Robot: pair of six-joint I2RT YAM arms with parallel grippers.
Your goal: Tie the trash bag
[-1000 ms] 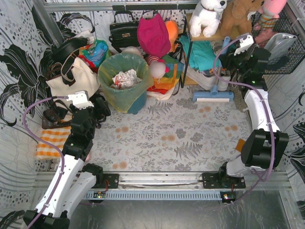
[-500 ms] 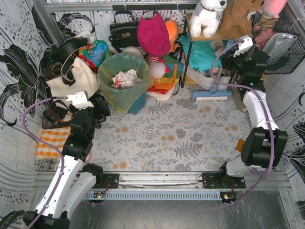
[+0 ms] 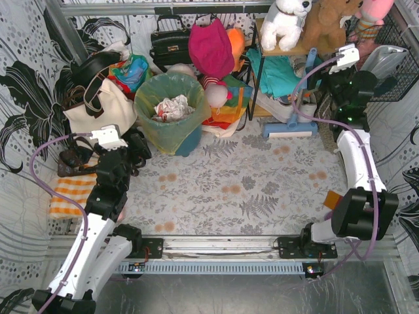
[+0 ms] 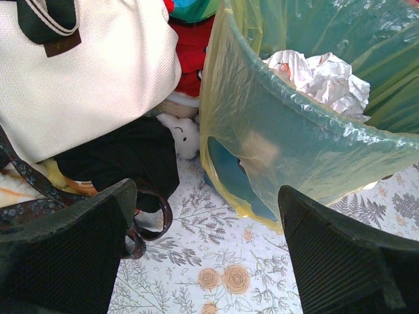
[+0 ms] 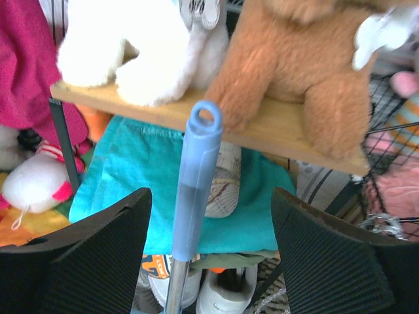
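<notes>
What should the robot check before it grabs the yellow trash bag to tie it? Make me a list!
1. Left gripper open: ok, jaws wide apart.
2. Left gripper aimed at the trash bag: ok, bag close ahead, untouched.
3. Right gripper open: ok, a blue handle stands between its jaws, untouched.
4. Right gripper near the bag: not ok, it is up by the toy shelf.
5. Bag top free to gather: not ok, folded over the teal bin.
6. Crumpled paper below the rim: cannot tell.
</notes>
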